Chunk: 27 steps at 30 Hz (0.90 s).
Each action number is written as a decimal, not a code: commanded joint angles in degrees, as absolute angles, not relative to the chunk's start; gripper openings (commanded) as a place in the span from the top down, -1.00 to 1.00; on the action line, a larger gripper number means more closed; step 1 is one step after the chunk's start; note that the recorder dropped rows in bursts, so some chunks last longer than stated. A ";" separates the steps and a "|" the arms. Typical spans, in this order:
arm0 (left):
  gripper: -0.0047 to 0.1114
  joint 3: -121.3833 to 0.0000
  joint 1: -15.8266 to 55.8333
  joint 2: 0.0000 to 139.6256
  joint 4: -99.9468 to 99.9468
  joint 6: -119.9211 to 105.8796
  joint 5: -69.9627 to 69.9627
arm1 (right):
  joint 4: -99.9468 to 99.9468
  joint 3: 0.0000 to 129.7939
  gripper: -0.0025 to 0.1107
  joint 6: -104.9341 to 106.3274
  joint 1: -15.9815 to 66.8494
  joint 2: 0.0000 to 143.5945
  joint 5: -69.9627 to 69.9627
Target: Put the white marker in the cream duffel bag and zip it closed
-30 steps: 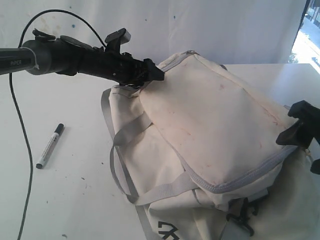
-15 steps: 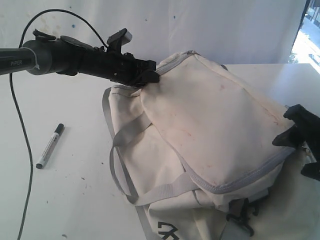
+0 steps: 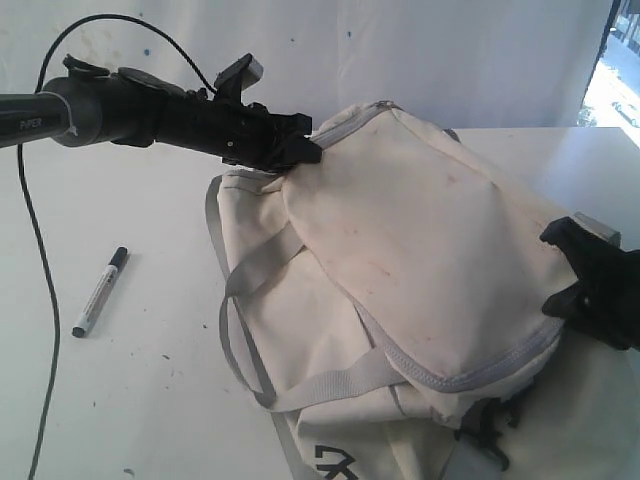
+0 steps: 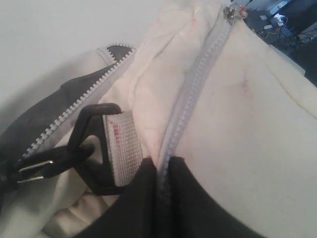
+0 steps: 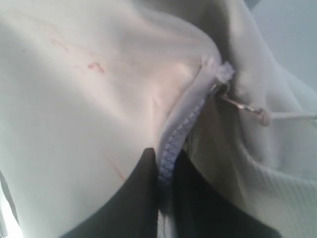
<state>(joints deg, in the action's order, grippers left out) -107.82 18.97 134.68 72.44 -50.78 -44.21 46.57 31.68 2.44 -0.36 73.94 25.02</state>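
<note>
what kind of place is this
Probably a robot lab test bench: a plain white table, a white sheet hung as a backdrop, and a black robot arm with a trailing cable gripping a bag.

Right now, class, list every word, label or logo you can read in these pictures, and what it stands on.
"PiPER": on the grey tube of the left arm.
Black logo on the cream duffel bag: cut off, unreadable.
Red print on the grey webbing tab: too blurred.
Print on the white marker: too small.

Prob. lab: white tabletop [image 3: 150, 400], backdrop [image 3: 450, 50].
</note>
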 commanded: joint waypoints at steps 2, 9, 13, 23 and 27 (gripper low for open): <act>0.92 -111.96 16.28 134.62 65.58 -41.21 -50.63 | 45.50 36.86 0.96 7.09 -0.36 74.54 27.55; 0.92 -116.18 14.91 132.22 49.44 -31.08 -59.00 | 37.12 45.08 0.96 6.72 -0.59 78.04 30.72; 0.92 -116.16 14.26 129.04 48.74 -29.48 -61.82 | 31.83 49.33 0.96 3.05 -0.59 80.62 31.61; 0.92 -116.04 13.90 125.27 47.15 -21.79 -69.96 | 24.47 60.47 0.96 -0.44 -0.59 87.28 36.50; 0.92 -115.63 13.90 123.85 43.54 -18.47 -69.96 | 22.74 65.28 0.96 -1.84 -0.59 89.41 39.00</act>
